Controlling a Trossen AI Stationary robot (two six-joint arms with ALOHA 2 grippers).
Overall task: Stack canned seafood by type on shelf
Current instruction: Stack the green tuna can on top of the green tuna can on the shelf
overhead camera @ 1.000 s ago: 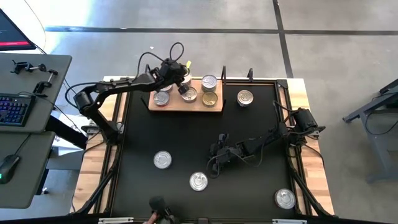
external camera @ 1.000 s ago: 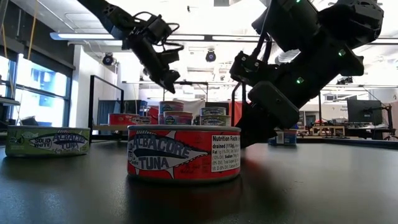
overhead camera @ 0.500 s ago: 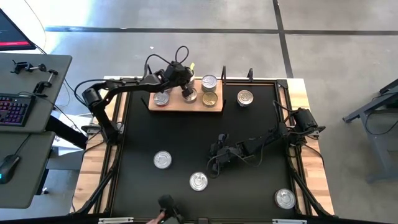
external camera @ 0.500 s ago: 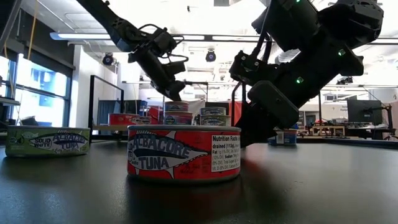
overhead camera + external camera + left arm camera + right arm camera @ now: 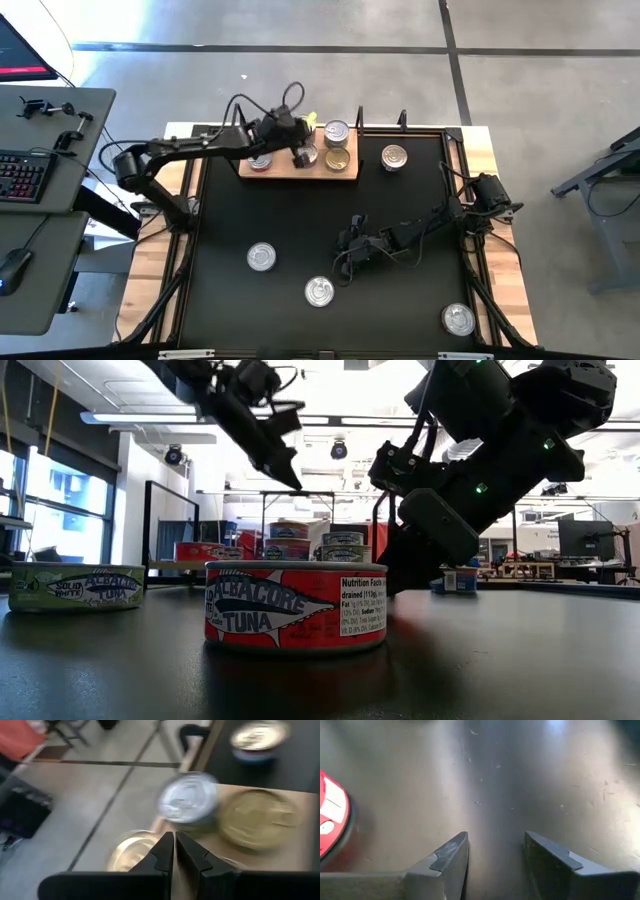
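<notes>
The light-brown wooden shelf (image 5: pixel 298 172) lies at the table's far edge with several tins on it, silver-topped (image 5: pixel 336 131) and gold-topped (image 5: pixel 337 157). In the left wrist view a silver lid (image 5: pixel 187 797) and a gold lid (image 5: pixel 260 817) show. My left gripper (image 5: pixel 299 156) (image 5: pixel 174 847) hangs shut and empty above the shelf's tins (image 5: pixel 290 530). My right gripper (image 5: pixel 348 252) (image 5: pixel 495 855) sits open, low over the table's middle, beside a red-sided tin (image 5: pixel 330 820) (image 5: pixel 295 605).
One tin (image 5: pixel 394 157) stands on the black table right of the shelf. Loose tins stand at the near side: a green-sided one (image 5: pixel 261 257) (image 5: pixel 75 585), the red one (image 5: pixel 319 291) and one at the near right corner (image 5: pixel 458 319). Bare table lies between them and the shelf.
My left gripper dipped toward the tins stacked on the shelf, then rose again above them, drifting slightly toward the table's right. The right arm kept still.
</notes>
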